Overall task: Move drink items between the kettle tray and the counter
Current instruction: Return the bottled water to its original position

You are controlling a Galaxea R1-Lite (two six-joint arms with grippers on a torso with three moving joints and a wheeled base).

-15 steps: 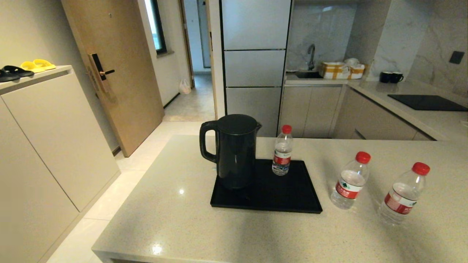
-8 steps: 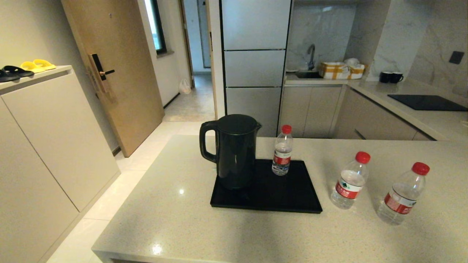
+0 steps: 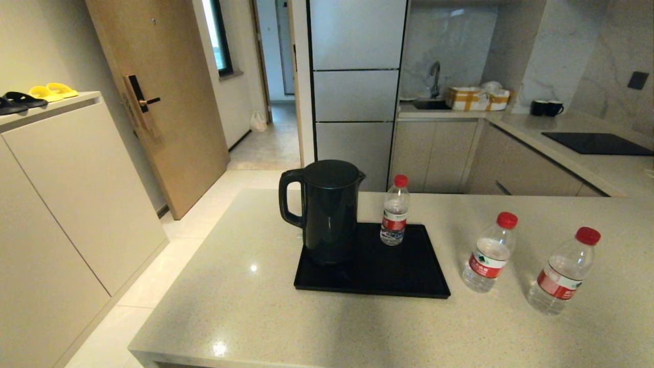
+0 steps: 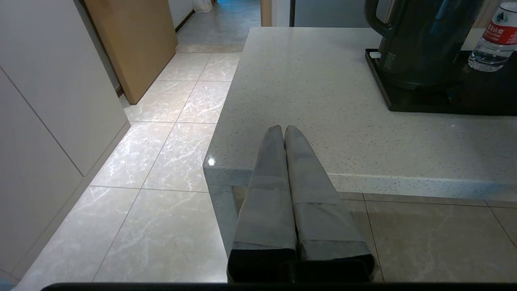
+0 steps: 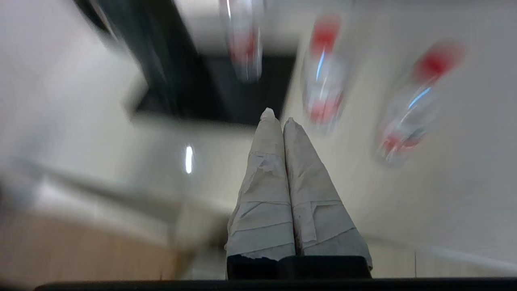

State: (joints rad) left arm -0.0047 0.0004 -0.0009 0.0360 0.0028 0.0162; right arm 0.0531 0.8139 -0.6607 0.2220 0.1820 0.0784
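Observation:
The black kettle (image 3: 326, 210) stands at the left of the black tray (image 3: 403, 273) on the beige counter (image 3: 255, 317). One red-capped water bottle (image 3: 395, 210) stands on the tray's far right part. Two more bottles (image 3: 489, 253) (image 3: 562, 272) stand on the counter right of the tray. Neither gripper shows in the head view. My left gripper (image 4: 283, 128) is shut and empty, held near the counter's front left corner. My right gripper (image 5: 278, 115) is shut and empty, above the counter's front part, with the tray (image 5: 242, 93) and bottles (image 5: 323, 81) blurred beyond it.
Behind the counter are a grey worktop with a sink tap (image 3: 434, 76), two black mugs (image 3: 545, 108) and a black hob (image 3: 595, 143). A wooden door (image 3: 153, 102) and a cabinet with slippers (image 3: 36, 94) stand at the left, over tiled floor (image 4: 161, 141).

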